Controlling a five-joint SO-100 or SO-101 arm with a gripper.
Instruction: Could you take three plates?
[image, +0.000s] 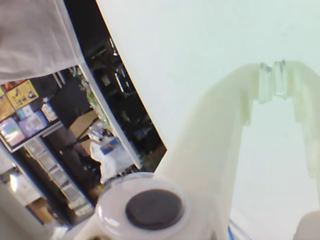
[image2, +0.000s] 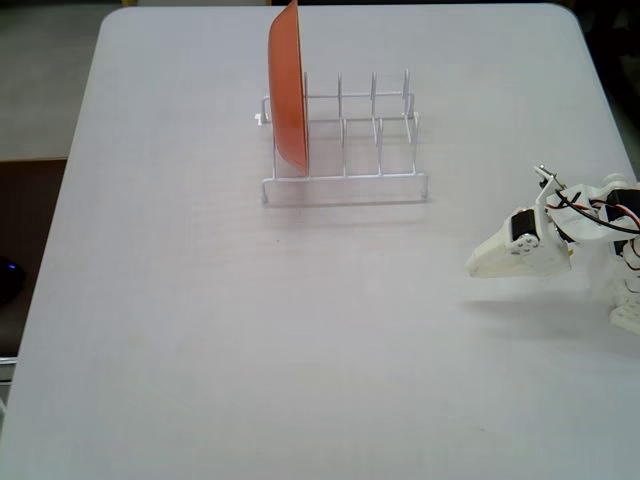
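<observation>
The fixed view is evenly bright and soft-focused; faint shadows lie beneath the rack (image2: 345, 130) and the arm (image2: 560, 235). The wrist view is washed out, blurry and pale green-tinted.

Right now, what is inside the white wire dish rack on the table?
In the fixed view, the white wire rack holds only an orange plate, standing on edge in its leftmost slot. The remaining slots are empty. No blue, yellow or cream plate is visible anywhere.

orange plate (image2: 288, 85), white wire rack (image2: 345, 150), pale grey table (image2: 250, 320), white gripper (image2: 480, 263)
</observation>
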